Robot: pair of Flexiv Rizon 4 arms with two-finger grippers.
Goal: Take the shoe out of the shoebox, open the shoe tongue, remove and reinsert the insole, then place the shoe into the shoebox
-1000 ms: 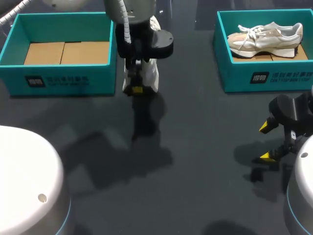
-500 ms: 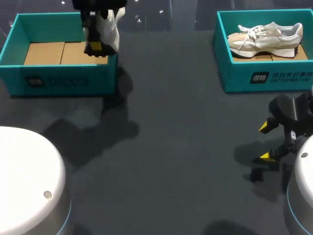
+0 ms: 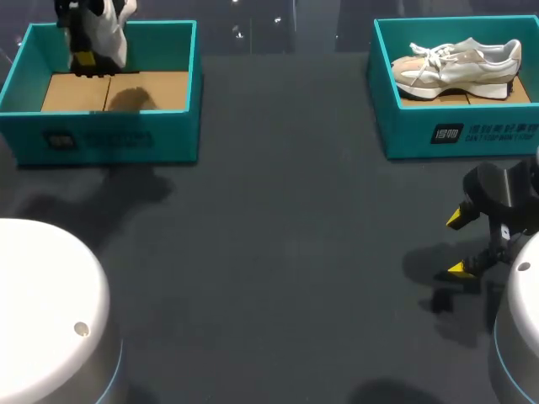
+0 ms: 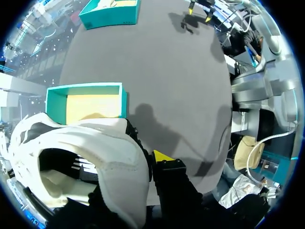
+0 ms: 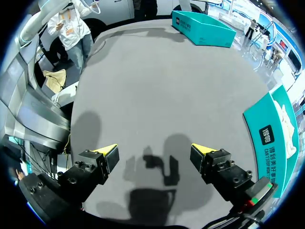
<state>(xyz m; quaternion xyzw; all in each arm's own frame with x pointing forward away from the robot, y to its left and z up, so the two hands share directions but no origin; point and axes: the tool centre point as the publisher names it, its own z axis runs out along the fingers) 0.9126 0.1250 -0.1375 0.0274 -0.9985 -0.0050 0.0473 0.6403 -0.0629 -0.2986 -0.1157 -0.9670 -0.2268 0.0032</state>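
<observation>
A second shoe (image 3: 459, 67) lies in the far-right box (image 3: 459, 130); the right gripper (image 3: 457, 243) gapes wide. The left gripper (image 3: 84, 57) clamps the white shoe (image 3: 108, 29) over the far-left box (image 3: 109, 139).

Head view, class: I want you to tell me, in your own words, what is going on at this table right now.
The left arm holds a white shoe in its jaws, gripped by the rim of its opening, up over the left shoebox, which is lined with cardboard. The right arm hangs low over the table near its right edge, jaws open, holding nothing. A second shoe lies in the right shoebox.
</observation>
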